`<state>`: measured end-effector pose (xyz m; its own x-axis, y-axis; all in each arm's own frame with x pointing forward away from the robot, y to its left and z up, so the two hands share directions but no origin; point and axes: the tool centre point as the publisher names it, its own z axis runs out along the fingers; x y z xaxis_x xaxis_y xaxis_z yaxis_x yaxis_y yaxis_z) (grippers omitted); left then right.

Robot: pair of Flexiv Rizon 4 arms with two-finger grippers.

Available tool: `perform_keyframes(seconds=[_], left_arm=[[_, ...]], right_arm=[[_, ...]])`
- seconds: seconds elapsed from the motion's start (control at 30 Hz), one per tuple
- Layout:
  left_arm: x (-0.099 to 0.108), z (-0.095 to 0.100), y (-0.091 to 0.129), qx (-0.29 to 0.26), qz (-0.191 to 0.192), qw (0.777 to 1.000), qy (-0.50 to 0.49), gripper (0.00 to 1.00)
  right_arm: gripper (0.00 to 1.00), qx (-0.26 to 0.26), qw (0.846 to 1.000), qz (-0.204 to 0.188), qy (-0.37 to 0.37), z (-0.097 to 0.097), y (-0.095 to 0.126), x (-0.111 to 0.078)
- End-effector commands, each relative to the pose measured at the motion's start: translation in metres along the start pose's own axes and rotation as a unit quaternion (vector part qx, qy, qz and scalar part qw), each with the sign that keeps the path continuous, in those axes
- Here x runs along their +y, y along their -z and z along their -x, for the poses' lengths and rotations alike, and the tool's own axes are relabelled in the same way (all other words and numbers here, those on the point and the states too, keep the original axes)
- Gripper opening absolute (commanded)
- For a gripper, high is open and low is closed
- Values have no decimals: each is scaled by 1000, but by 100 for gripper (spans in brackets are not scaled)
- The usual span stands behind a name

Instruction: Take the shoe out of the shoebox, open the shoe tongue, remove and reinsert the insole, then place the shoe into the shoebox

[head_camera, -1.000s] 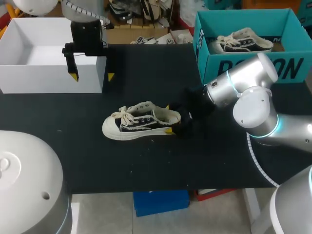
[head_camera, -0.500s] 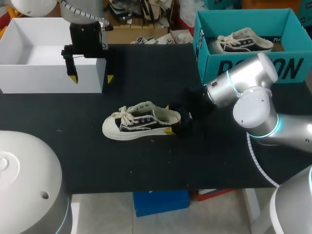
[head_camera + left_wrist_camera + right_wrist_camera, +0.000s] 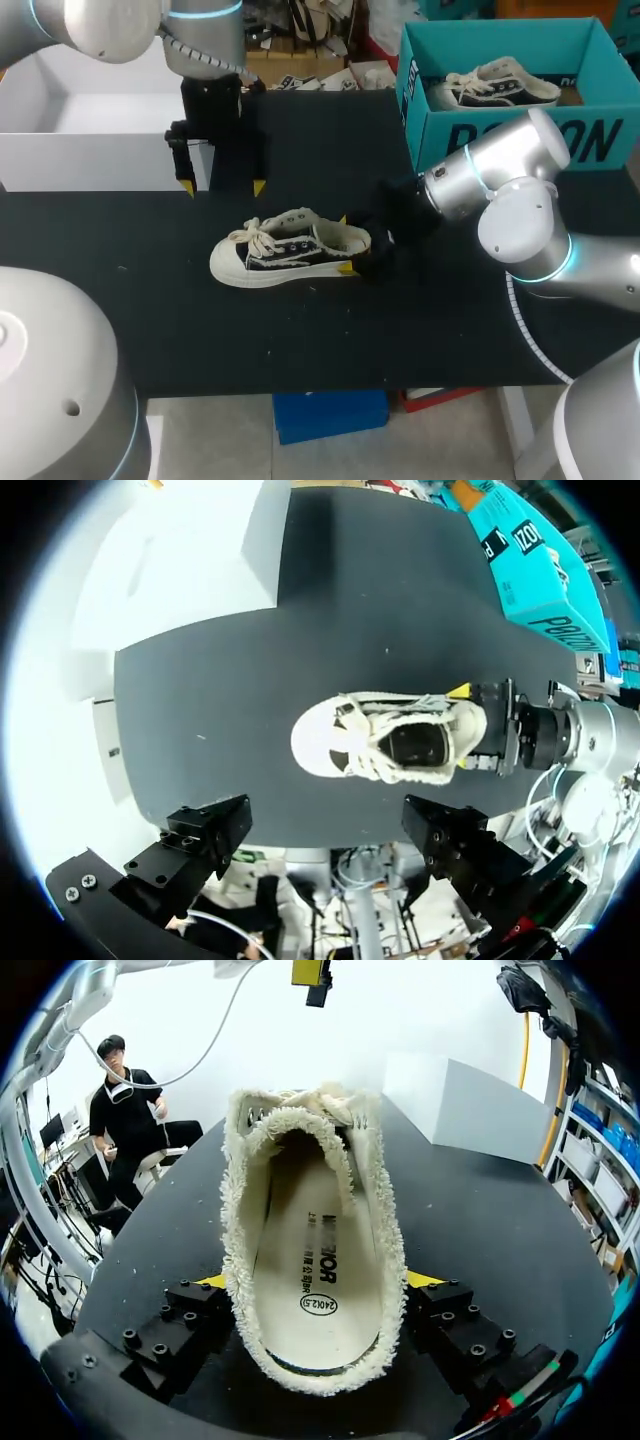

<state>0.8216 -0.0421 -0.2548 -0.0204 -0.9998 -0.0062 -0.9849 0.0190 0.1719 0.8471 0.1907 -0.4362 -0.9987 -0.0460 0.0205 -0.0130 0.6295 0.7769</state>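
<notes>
Shoe heel clamped in right pincer; left pincer spread apart.

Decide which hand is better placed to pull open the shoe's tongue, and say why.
Probably left. The left hand is open and empty, hovering just beyond the shoe. The right hand grips the heel from both sides, steadying it.

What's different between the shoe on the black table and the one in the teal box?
The shoe on the table lies out on the black tabletop; the other shoe sits inside the teal box. The shoe on the table has its heel clamped between the right gripper's fingers; the other shoe is untouched. Both look alike: black sides, cream laces, white sole.
</notes>
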Motion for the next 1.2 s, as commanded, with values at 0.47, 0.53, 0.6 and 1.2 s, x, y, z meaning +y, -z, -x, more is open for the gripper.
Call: perform_keyframes(seconds=[0.47, 0.53, 0.6, 1.2], left_arm=[[-4, -68, -36, -91, 13, 996, 14, 100], [-5, -73, -40, -94, 13, 995, 15, 100], [-7, -78, -44, -97, 14, 995, 16, 100], [-25, -97, -85, -122, 9, 992, 25, 100]], right_arm=[[0, 0, 1000, -1, -1, 0, -9, -5], [0, 0, 1000, -1, -1, 0, -9, -5], [0, 0, 1000, -1, -1, 0, -9, -5], [0, 0, 1000, -1, -1, 0, -9, -5]])
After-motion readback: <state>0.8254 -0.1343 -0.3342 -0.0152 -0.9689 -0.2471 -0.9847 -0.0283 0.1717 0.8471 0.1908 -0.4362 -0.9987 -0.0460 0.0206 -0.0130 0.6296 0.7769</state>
